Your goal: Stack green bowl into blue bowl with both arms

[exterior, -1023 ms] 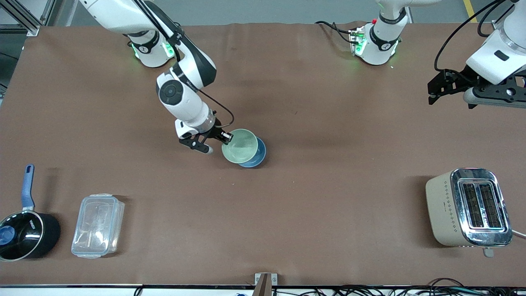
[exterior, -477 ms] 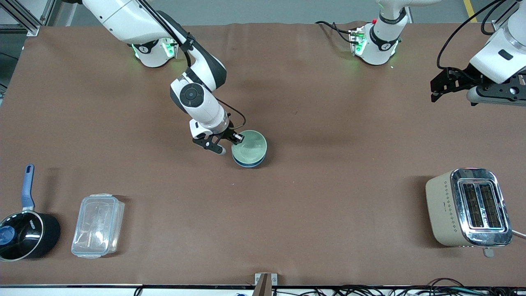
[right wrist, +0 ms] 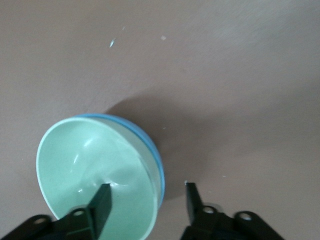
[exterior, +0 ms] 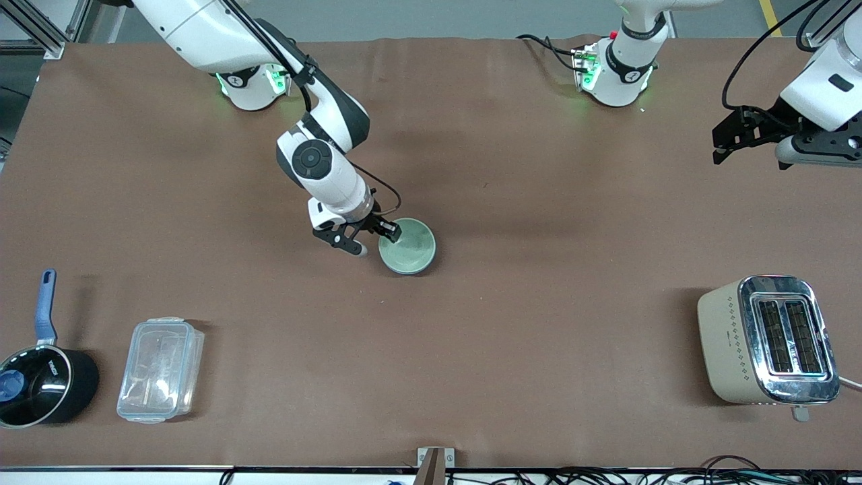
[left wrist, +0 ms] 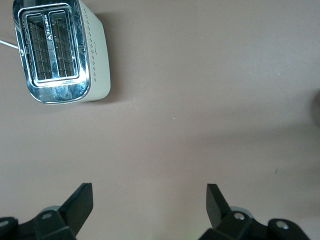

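Right gripper [exterior: 372, 240] sat low at the green bowl [exterior: 407, 246], fingers spread across the rim: in the right wrist view one finger [right wrist: 102, 200] was inside the bowl, the other outside by the wall, rim between the jaws. Looked open, or only just let go, not clamped. Green bowl [right wrist: 95, 170] was nested in the blue bowl [right wrist: 156, 165]; only a thin blue crescent showed around its edge, and in the front view the blue bowl [exterior: 409, 271] was a sliver under it. Judgement: placement step effectively done, release in hand. Next move calls for lifting straight up so the inner finger clears the rim without dragging or tipping the stack. Well away from those jaws, left gripper [exterior: 731, 138] waited in the air over the left arm's end of the table, jaws wide open in the left wrist view [left wrist: 149, 210], nothing between them, toaster [left wrist: 57, 52] on the table below it.
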Available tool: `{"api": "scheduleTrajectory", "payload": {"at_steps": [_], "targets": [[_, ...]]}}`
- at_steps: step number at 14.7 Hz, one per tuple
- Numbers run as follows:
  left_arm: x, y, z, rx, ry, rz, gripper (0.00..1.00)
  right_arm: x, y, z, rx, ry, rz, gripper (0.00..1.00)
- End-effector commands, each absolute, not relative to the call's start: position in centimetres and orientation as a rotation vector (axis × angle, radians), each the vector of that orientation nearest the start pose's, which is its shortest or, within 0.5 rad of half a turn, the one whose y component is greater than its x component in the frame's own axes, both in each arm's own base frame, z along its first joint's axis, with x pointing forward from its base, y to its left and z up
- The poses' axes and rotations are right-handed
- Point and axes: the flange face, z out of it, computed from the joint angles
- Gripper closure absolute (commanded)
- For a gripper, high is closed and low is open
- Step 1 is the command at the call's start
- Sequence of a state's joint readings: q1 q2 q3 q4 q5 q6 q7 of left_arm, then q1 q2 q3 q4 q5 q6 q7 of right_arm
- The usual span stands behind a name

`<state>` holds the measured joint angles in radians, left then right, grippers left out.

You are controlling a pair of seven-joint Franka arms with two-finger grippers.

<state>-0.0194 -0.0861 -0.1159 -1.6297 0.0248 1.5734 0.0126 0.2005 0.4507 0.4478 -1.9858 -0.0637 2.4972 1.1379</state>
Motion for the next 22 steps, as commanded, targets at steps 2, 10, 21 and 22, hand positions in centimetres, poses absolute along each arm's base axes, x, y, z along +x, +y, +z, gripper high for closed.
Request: {"api": "scheduleTrajectory", "payload": {"at_steps": [2, 10, 21, 22], "targets": [[51.7, -7.0, 65.0, -3.114, 0.246, -0.046, 0.0, 52.4, 32.4, 36.4, -2.953, 0.769, -0.022, 0.0], [51.7, -7.0, 65.0, -3.113, 0.25, -0.043, 0.0, 59.2, 9.5, 52.1, -3.152, 0.293, -0.127, 0.0], [52.1, -6.8, 66.1, -3.101, 0.249, -0.083, 0.0, 52.5, -4.2, 65.6, -3.2, 0.194, -0.088, 0.0], [52.1, -6.8, 66.1, -3.101, 0.249, -0.083, 0.0, 52.4, -4.3, 66.2, -3.199, 0.198, -0.093, 0.0]]}}
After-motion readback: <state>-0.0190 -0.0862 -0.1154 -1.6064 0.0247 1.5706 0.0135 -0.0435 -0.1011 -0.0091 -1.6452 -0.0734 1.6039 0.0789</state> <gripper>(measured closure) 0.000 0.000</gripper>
